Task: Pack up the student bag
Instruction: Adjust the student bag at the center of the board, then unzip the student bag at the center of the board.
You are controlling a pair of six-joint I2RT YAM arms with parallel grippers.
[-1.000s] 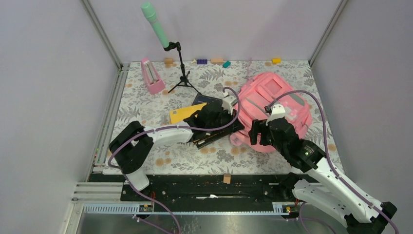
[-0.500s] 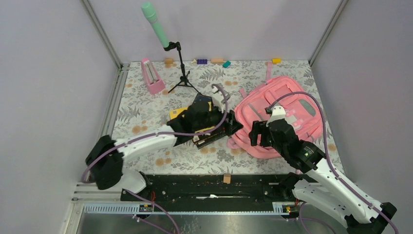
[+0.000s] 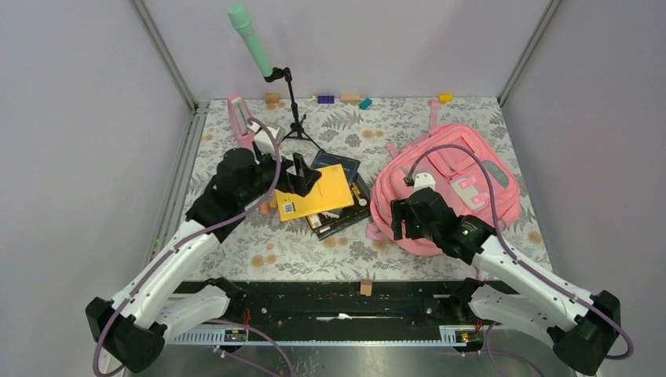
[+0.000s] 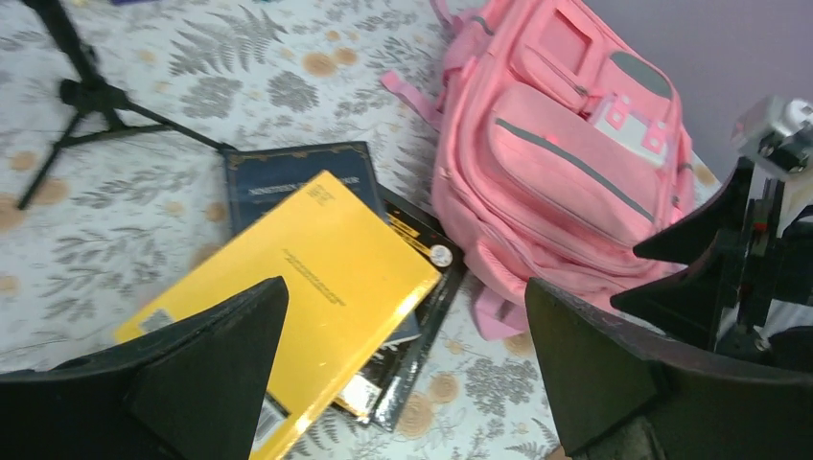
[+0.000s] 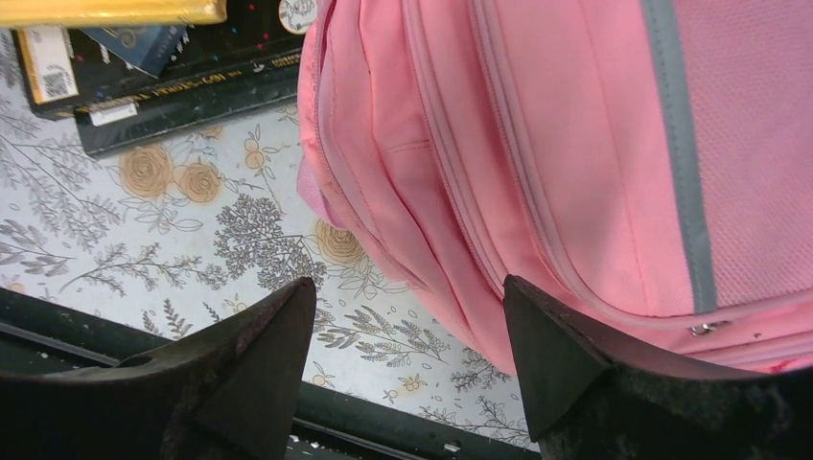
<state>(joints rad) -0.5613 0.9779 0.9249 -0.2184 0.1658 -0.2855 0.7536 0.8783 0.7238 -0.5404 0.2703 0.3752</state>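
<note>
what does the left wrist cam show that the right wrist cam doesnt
Only the left wrist view: the black tripod of a stand, the front pockets of the student bag seen whole, and the open left end effector. Only the right wrist view: the black rail at the table's near edge, a metal zipper pull close up, and the open right end effector. Both: the bag with its grey strip, the yellow book on the black book, and the floral table cover.
</note>
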